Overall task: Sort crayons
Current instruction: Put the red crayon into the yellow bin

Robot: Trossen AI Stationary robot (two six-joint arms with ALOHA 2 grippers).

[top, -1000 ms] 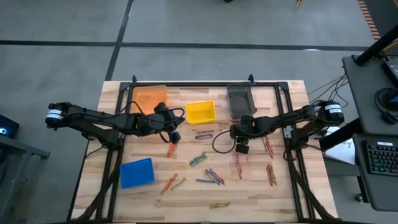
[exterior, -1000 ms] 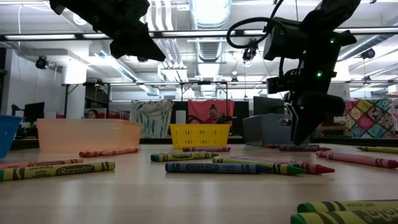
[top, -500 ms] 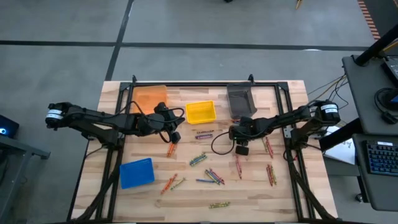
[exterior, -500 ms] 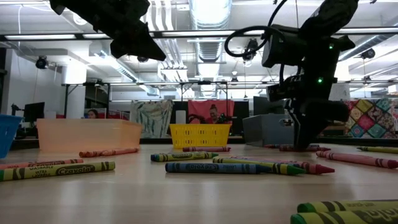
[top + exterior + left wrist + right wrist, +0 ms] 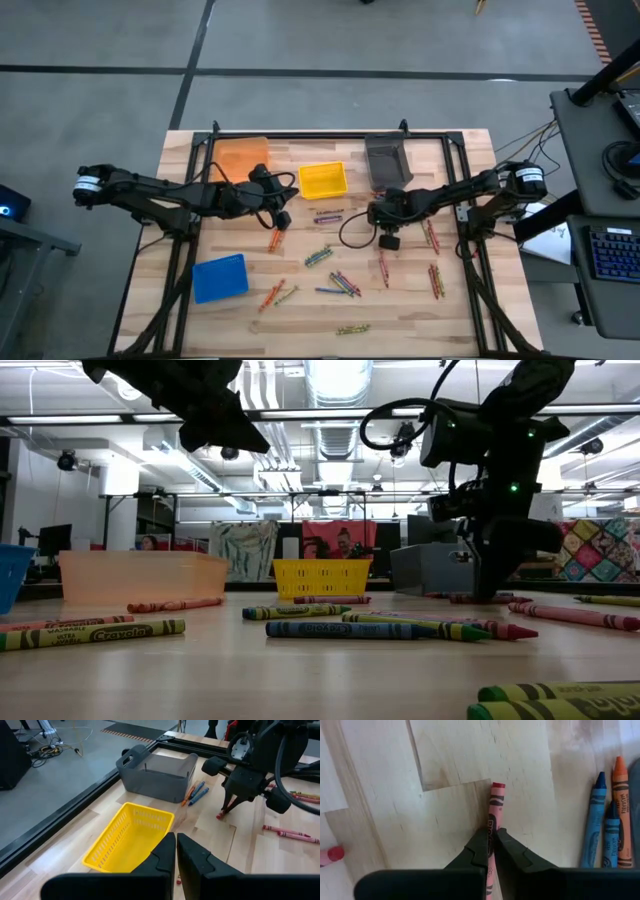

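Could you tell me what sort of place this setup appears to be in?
Probably a robotics lab or workshop in an open industrial hall: a wooden table in a black frame on bare concrete, exposed ceiling ducts overhead, and a side desk with a keyboard and cables.

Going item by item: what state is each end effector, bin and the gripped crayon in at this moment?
Right end effector: shut on the red wax crayon, down at the table.
Red wax crayon: lying flat, pinched between the fingers.
Left end effector: shut, holding nothing, in the air just left of the yellow bin.
Yellow plastic mesh bin: upright, empty.
Grey plastic bin: upright, looks empty.
Blue plastic bin: upright, contents unclear.
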